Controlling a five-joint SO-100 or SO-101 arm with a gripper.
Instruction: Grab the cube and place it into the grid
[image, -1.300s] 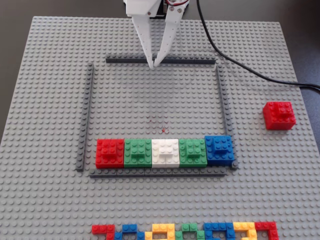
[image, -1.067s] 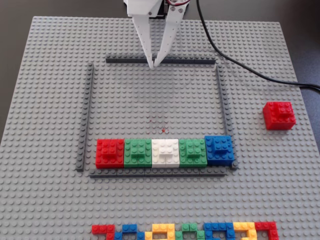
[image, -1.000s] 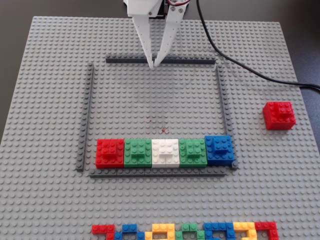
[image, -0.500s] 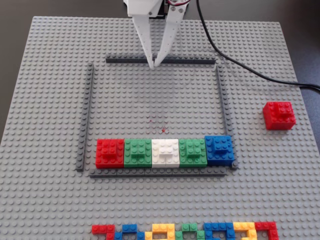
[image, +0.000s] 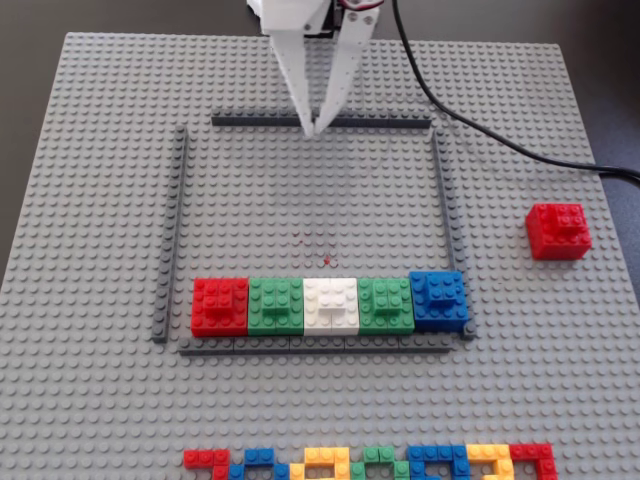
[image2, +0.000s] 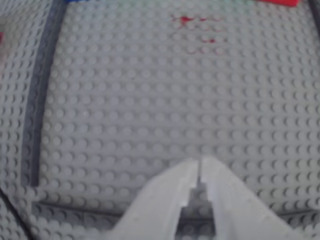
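Observation:
The cube (image: 558, 231), a small red block with a raised brick on top, sits on the baseplate right of the grid, outside it. The grid (image: 176, 230) is a square frame of dark grey strips; its left strip also shows in the wrist view (image2: 42, 95). My gripper (image: 313, 128) is white, hangs over the grid's far strip, tips together, empty. In the wrist view the gripper (image2: 200, 162) is shut, with bare studs in front of it. The cube is far right of the gripper.
A row of red, green, white, green and blue blocks (image: 330, 303) lies along the grid's near strip. A strip of mixed-colour bricks (image: 370, 464) lies at the near edge. A black cable (image: 480, 125) crosses the far right. The light grey baseplate (image: 90, 150) ends at a dark table.

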